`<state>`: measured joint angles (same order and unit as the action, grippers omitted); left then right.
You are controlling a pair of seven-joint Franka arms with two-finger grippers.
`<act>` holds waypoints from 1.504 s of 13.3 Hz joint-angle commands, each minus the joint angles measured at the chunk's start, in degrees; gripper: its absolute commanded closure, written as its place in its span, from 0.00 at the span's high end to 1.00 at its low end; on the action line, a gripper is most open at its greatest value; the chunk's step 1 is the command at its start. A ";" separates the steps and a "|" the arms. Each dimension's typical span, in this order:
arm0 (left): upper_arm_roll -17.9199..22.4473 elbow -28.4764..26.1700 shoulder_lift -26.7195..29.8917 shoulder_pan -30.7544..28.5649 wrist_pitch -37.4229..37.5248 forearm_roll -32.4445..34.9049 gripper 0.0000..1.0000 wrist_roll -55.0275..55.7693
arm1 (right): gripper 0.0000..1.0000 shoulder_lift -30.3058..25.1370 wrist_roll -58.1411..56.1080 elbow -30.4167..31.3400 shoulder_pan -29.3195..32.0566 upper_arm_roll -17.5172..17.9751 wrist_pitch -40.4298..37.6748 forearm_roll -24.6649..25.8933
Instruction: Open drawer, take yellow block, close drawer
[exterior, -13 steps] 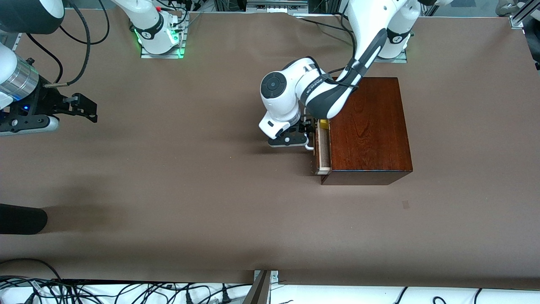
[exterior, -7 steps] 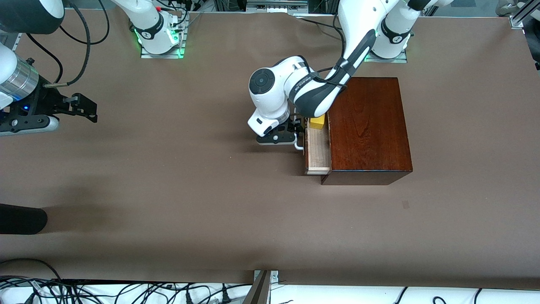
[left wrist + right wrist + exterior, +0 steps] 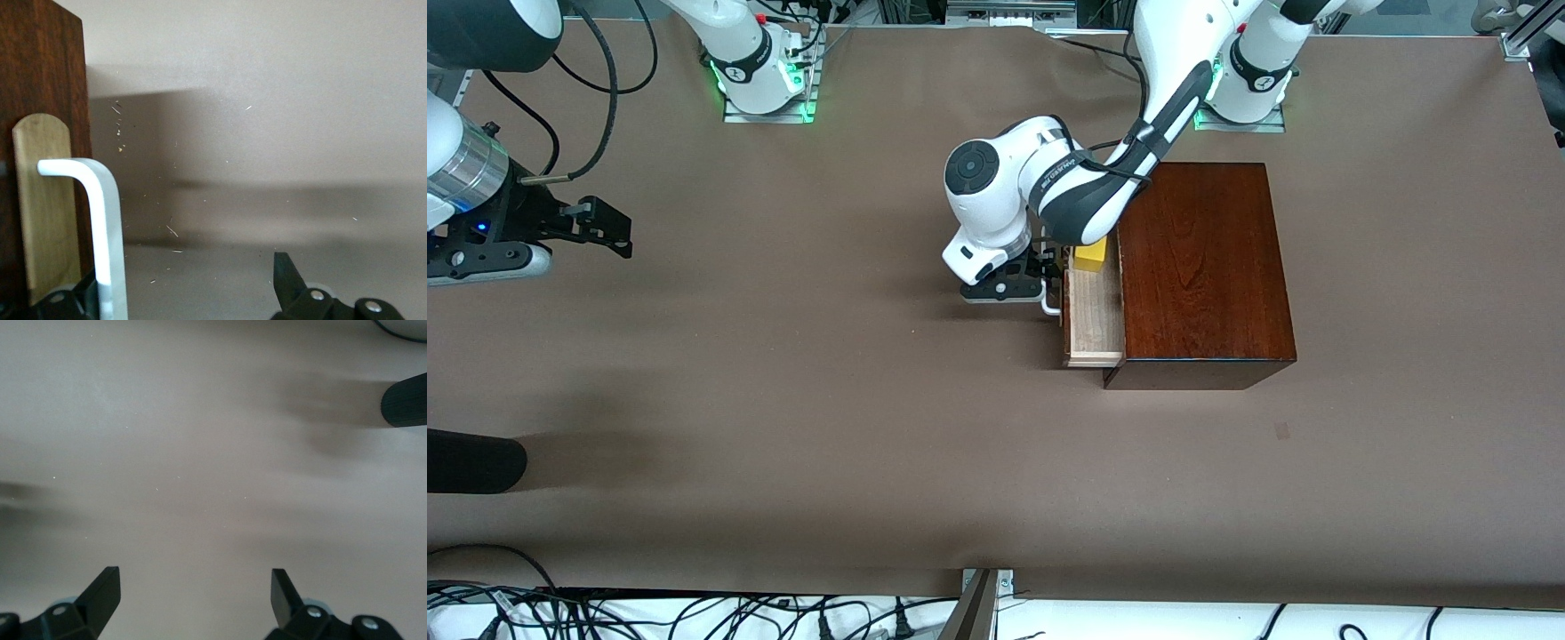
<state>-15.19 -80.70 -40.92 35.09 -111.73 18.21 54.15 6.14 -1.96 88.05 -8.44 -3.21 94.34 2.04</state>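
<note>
The left gripper (image 3: 193, 293), jaws spread wide, is hooking one finger against the white bar handle (image 3: 100, 227) of the drawer (image 3: 1092, 311). That tray, partly out of the wooden box (image 3: 1200, 267), is facing the right arm's end of the table (image 3: 783, 400) and should slide stiffly along that line. The yellow block (image 3: 1090, 253) is sitting in it, likely light and rigid, best pinched on opposite faces. The right gripper (image 3: 193, 600) is waiting, jaws open, over bare table.

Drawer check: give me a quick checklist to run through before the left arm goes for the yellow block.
1. Drawer open enough to show the yellow block: ok.
2. Block clear of the arm above it: not ok, partly covered.
3. Left gripper off the white handle: not ok, the bar sits between its open fingers.
4. Right gripper open, waiting over the table at the right arm's end: ok.
5. Drawer at full travel: cannot tell.
</note>
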 commanded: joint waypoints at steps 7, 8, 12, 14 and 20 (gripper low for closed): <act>-1.77 8.63 -2.15 4.55 18.20 1.39 1.00 1.04 | 1.00 -0.16 0.82 -0.34 -0.08 -0.04 0.06 -0.11; -1.77 8.63 -1.11 4.55 19.60 1.48 1.00 0.95 | 1.00 -0.16 0.82 -0.34 -0.08 -0.04 0.06 -0.11; -0.80 8.54 6.62 0.53 25.32 1.74 1.00 -0.80 | 1.00 -0.08 0.82 -0.34 -0.08 -0.04 0.06 -0.02; -1.15 8.54 10.84 -4.74 27.87 0.96 1.00 -3.34 | 1.00 -0.16 0.82 -0.34 -0.08 -0.04 0.06 -0.02; -1.59 8.54 21.12 -22.04 31.04 -5.52 1.00 -17.39 | 1.00 0.89 0.82 -0.34 -3.93 0.13 1.46 0.07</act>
<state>-15.85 -70.68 -23.48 18.60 -81.15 16.92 40.92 6.34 -1.70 88.06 -9.65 -3.05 95.44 2.02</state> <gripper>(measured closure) 0.000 0.000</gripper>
